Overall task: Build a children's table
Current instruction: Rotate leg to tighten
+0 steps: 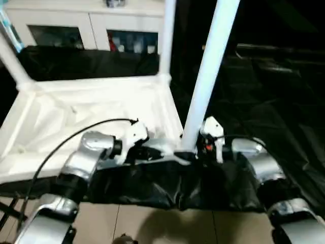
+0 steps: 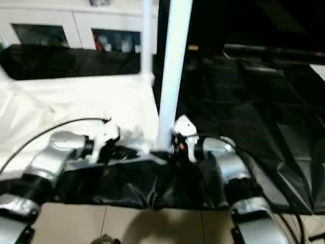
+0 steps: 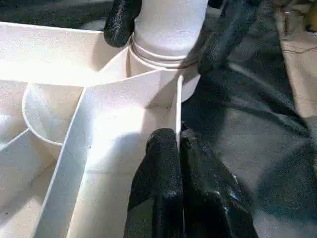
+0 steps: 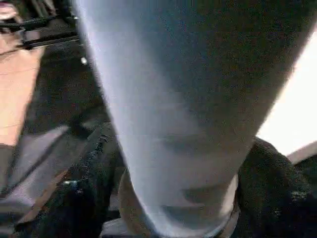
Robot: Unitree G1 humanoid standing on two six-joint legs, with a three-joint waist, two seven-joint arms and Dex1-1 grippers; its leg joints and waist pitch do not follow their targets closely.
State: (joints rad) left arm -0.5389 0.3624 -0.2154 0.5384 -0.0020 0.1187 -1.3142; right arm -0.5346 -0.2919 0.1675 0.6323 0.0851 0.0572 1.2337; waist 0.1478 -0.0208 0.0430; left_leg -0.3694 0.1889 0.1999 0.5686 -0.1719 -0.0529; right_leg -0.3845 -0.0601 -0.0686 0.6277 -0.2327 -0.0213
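**A:** We're looking down at the children's table top (image 1: 96,109), upside down on the black sheet (image 1: 264,107), rim up and underside showing. Legs rise from three corners that we can see: one at the far left (image 1: 11,61), one at the far right (image 1: 167,35), and the big near-right leg (image 1: 209,71) right between our arms.

**B:** And that near-right one is where the action is. Our right end effector (image 3: 171,29) has its black fingers (image 3: 121,22) spread around the base of that leg, just above the corner socket (image 3: 158,67). They sit on either side of the tube; from here we can't say how tightly they press.

**A:** Our left end effector (image 3: 179,148) is clenched on the thin rim wall of the top, just beside that socket, one finger on each side of the wall. We read that as bracing the top.

**B:** So what's the score? Three legs standing, and the near-right one looks seated, its ringed end sitting in the socket. Whether it is fully home, we can't tell.

**A:** The near-left corner is out of view to our left, so we can't say if a fourth leg is there. If not, that's one to fit. Then the table has to be turned onto its feet.

**B:** More than halfway, we'd judge.
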